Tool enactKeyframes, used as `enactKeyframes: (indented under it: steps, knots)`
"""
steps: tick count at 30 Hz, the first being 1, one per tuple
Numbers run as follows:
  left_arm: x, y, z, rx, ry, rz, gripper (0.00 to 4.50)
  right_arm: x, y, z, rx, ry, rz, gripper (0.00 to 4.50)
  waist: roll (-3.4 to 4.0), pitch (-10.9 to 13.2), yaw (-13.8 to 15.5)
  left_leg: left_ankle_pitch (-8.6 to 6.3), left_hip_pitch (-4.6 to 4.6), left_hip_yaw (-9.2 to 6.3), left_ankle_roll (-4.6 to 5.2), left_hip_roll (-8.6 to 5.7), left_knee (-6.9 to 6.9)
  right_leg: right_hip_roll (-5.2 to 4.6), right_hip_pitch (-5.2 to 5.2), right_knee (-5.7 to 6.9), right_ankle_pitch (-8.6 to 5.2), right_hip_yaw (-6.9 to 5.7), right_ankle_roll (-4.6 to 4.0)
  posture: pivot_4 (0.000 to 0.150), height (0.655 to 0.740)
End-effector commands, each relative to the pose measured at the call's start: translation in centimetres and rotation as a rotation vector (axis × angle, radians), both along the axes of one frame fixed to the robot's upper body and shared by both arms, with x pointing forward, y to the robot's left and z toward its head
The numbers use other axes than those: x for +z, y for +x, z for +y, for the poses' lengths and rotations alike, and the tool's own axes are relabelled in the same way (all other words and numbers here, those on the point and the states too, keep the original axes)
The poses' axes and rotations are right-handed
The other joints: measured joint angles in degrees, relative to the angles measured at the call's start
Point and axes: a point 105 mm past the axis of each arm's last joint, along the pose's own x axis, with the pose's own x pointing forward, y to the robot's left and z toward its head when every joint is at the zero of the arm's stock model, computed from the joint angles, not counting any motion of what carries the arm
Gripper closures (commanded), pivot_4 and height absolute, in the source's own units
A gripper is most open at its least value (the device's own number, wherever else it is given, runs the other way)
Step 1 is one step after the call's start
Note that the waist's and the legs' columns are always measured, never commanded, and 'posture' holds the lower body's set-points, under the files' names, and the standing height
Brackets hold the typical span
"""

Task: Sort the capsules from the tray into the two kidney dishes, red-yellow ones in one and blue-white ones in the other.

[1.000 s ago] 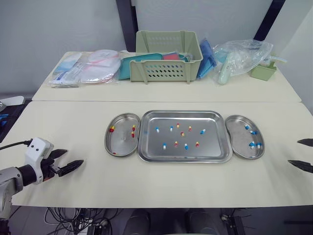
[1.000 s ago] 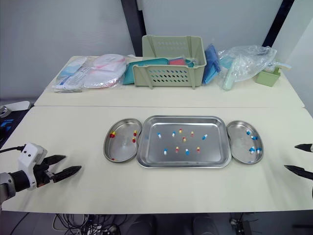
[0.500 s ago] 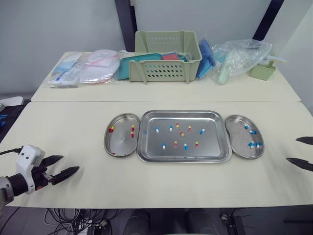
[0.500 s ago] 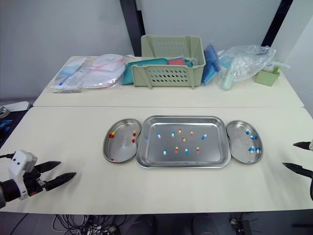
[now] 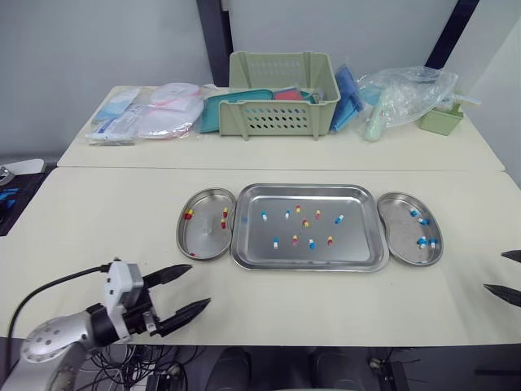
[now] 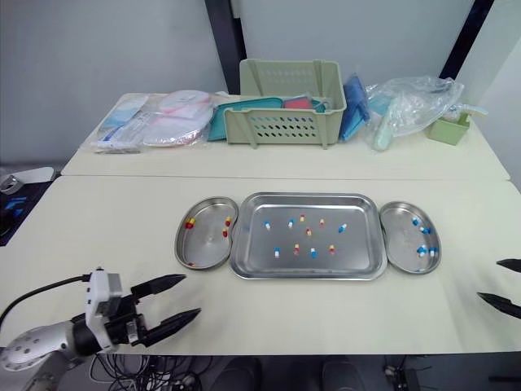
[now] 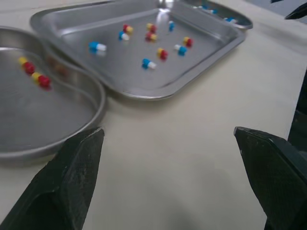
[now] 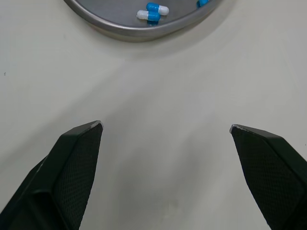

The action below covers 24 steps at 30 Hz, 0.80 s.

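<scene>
A steel tray (image 5: 360,262) in the middle of the near table holds several loose capsules, red-yellow (image 5: 305,223) and blue-white (image 5: 263,216). The kidney dish (image 5: 199,242) on its left holds red-yellow capsules (image 5: 224,217). The kidney dish (image 5: 404,244) on its right holds blue-white capsules (image 5: 422,242). My left gripper (image 5: 187,289) stands open near the table's front edge, in front and left of the left dish, empty. My right gripper (image 5: 506,276) stands open at the far right, to the right of the right dish, empty.
The far table carries a green basket (image 5: 279,94), flat packets (image 5: 146,114), a clear bag (image 5: 403,94) and a small green box (image 5: 440,118). A seam (image 5: 122,168) runs between the two tables. Bare tabletop lies in front of the tray.
My left gripper has moved right along the front edge, closer to the left dish. The right gripper has barely moved. The view has shifted a little.
</scene>
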Motion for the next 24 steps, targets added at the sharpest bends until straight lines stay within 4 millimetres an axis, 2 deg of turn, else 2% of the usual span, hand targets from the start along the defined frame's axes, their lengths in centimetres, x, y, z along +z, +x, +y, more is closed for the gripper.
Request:
enactKeyframes:
  steps: [1,5,7,12,14,16,18,20,24]
  knots:
    - [-0.1,0.3,-1.5,-0.036,-0.009,-0.073,0.02,1.1,-0.7,0.7,0.004,0.007,-0.051,0.0,-0.01,0.0,0.2,0.0,0.0,-0.02,0.0,0.0,0.0,0.0,0.01,-0.01,0.0,-0.01,0.0,0.15,0.74]
    - [-0.6,0.7,-2.1,-0.041,-0.04,-0.09,0.02,1.1,-2.1,2.2,0.022,0.024,-0.037,0.0,0.01,0.0,0.2,0.0,0.0,-0.01,0.0,-0.02,0.0,0.0,0.02,-0.02,0.0,0.0,0.0,0.15,0.74]
    - [-0.8,0.5,-2.3,-0.05,-0.045,-0.096,0.02,1.0,-2.9,3.8,0.06,0.051,-0.004,0.0,0.02,0.0,0.2,0.0,0.01,-0.02,0.0,-0.01,0.0,0.0,0.01,-0.01,0.0,0.0,0.0,0.15,0.74]
    - [-1.5,-0.1,-2.0,-0.048,-0.048,-0.11,0.02,0.7,-4.6,9.4,0.187,0.153,0.053,0.0,0.0,0.0,0.4,0.0,-0.02,-0.05,0.0,-0.01,-0.01,0.01,0.02,-0.03,-0.01,-0.02,0.01,0.15,0.74]
    - [-1.7,-0.4,-1.9,-0.04,-0.056,-0.118,0.02,0.6,-4.9,13.2,0.268,0.226,0.055,0.0,0.0,0.0,0.4,0.0,-0.03,-0.07,0.0,-0.01,0.0,0.0,0.03,-0.03,-0.01,-0.04,0.01,0.15,0.74]
    - [-1.8,-0.5,-1.9,-0.032,-0.062,-0.123,0.02,0.7,-5.1,15.9,0.319,0.28,0.047,0.0,0.0,0.0,0.4,0.0,-0.02,-0.1,0.0,0.01,0.0,0.01,0.04,-0.02,0.0,-0.07,0.01,0.15,0.74]
    - [-1.8,-0.6,-1.8,-0.021,-0.064,-0.13,0.02,1.1,-3.9,19.1,0.342,0.343,-0.025,0.0,-0.11,0.0,0.4,0.0,-0.03,-0.12,0.0,0.01,0.0,0.02,0.04,-0.02,-0.01,-0.09,0.01,0.15,0.74]
    - [-1.8,-0.6,-1.8,-0.017,-0.063,-0.134,0.02,1.3,-3.2,20.9,0.346,0.381,-0.054,0.0,-0.15,0.0,0.4,0.0,-0.04,-0.16,0.0,0.02,0.03,0.02,0.04,0.0,0.0,-0.12,0.01,0.15,0.74]
    - [-1.8,-0.8,-1.8,-0.023,-0.061,-0.134,0.02,1.3,-0.6,24.1,0.31,0.411,-0.103,0.0,-0.23,-0.1,0.5,0.0,-0.06,-0.22,0.0,0.0,0.03,0.02,0.03,-0.01,0.0,-0.17,0.0,0.15,0.74]
